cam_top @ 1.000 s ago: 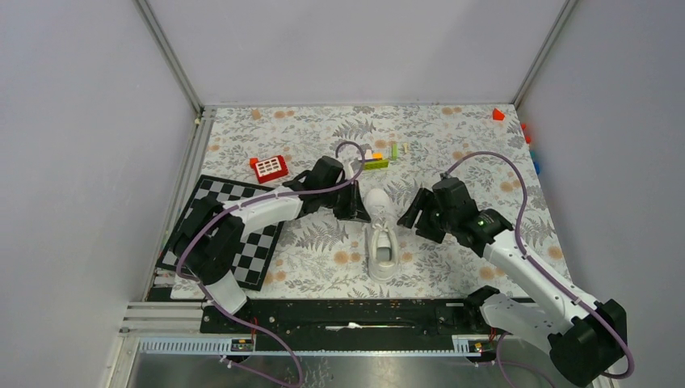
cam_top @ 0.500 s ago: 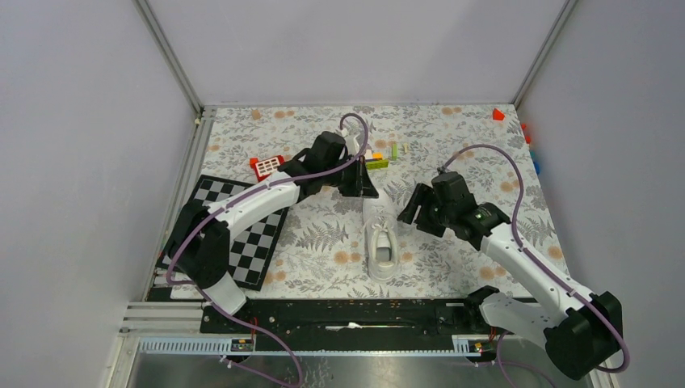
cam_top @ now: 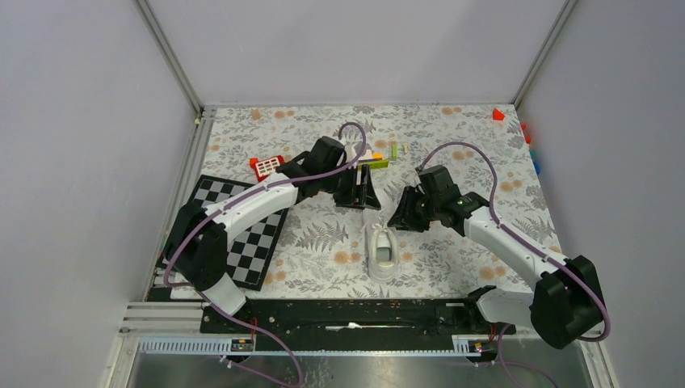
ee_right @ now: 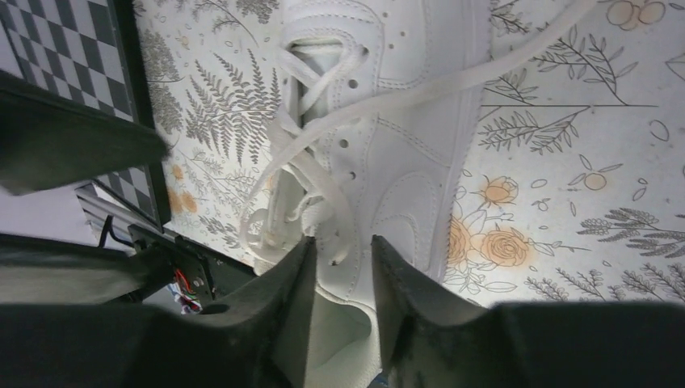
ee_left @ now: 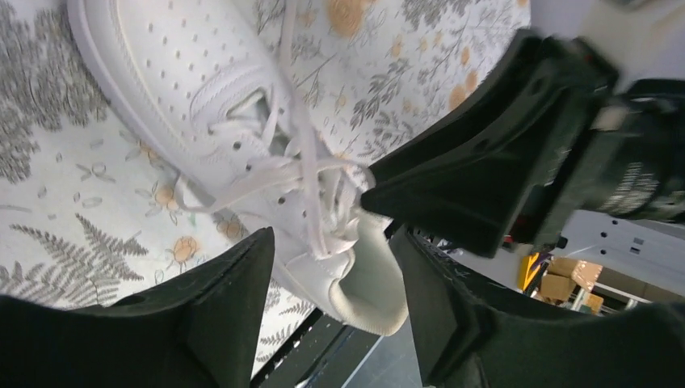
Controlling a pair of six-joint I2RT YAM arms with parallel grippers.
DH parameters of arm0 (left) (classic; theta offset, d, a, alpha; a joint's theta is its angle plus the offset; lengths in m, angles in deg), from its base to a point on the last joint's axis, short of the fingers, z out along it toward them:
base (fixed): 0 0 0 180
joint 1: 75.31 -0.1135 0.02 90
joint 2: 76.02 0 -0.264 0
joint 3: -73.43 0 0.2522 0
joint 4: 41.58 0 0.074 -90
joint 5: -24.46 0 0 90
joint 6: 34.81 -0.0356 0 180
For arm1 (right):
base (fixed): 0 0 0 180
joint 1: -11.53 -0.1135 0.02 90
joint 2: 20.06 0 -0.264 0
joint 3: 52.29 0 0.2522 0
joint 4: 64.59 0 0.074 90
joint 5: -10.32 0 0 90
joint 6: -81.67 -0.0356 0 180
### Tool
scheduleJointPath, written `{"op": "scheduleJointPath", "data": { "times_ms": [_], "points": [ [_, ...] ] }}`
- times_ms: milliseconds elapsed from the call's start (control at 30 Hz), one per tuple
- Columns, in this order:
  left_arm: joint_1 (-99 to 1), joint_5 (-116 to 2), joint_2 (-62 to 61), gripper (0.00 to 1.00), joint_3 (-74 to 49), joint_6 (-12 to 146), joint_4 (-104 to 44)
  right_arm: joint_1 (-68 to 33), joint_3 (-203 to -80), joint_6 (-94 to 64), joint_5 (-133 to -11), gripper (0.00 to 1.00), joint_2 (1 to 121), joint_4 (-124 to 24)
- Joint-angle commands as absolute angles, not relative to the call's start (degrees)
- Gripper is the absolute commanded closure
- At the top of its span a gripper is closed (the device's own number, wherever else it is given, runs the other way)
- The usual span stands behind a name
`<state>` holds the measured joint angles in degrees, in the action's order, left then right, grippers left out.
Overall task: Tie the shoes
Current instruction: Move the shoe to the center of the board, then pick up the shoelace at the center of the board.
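Observation:
The white shoe [cam_top: 382,252] lies on the flowered cloth with its heel toward the arms; its toe end is hidden under the grippers. My left gripper [cam_top: 362,200] hovers over the toe end, open, with nothing between its fingers [ee_left: 230,311]. In the left wrist view the shoe [ee_left: 186,89] and its loose white laces [ee_left: 300,166] lie beyond the gripper [ee_left: 331,271]. My right gripper [cam_top: 400,217] is at the shoe's right side. In the right wrist view the right gripper [ee_right: 341,263] has its jaws a narrow gap apart above the shoe [ee_right: 404,162]. One lace [ee_right: 468,77] runs off to the right, outside the jaws.
A checkerboard mat [cam_top: 242,238] lies at the left. A red toy [cam_top: 269,166] and coloured bricks [cam_top: 376,160] sit behind the left gripper. A red block [cam_top: 497,114] is at the far right corner. A black rail [cam_top: 347,311] runs along the near edge.
My left gripper was shut and is now open, having risen above the shoe's toe end. The right arm has swung left toward the shoe and its jaws have narrowed.

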<state>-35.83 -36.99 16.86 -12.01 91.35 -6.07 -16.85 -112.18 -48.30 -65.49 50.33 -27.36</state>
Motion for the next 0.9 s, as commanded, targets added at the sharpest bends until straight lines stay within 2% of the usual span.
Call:
{"op": "scheduleJointPath", "data": {
  "times_ms": [0, 167, 667, 767, 867],
  "points": [
    [-35.62, -33.78, 15.66, 0.38, -8.26, 93.12, -6.18, -16.55, -114.92, -46.99, -64.79, 0.69, 50.30, -29.29],
    [-35.59, -33.35, 17.22, 0.41, -6.49, 94.29, -9.03, -16.52, -114.55, -48.06, -67.03, 1.00, 48.74, -30.27],
    [-35.43, -31.27, 19.67, 0.41, -8.23, 92.76, -9.37, -16.51, -100.66, -50.22, -66.08, 1.00, 29.96, -37.44],
    [-35.17, -31.12, 20.23, 0.44, -8.64, 92.77, -9.42, -16.51, -99.20, -50.75, -67.20, 1.00, 27.86, -37.15],
    [-34.58, -31.22, 21.21, 0.52, -9.52, 93.01, -9.54, -16.52, -98.99, -51.33, -68.34, 1.00, 27.20, -37.19]
  ]
}}
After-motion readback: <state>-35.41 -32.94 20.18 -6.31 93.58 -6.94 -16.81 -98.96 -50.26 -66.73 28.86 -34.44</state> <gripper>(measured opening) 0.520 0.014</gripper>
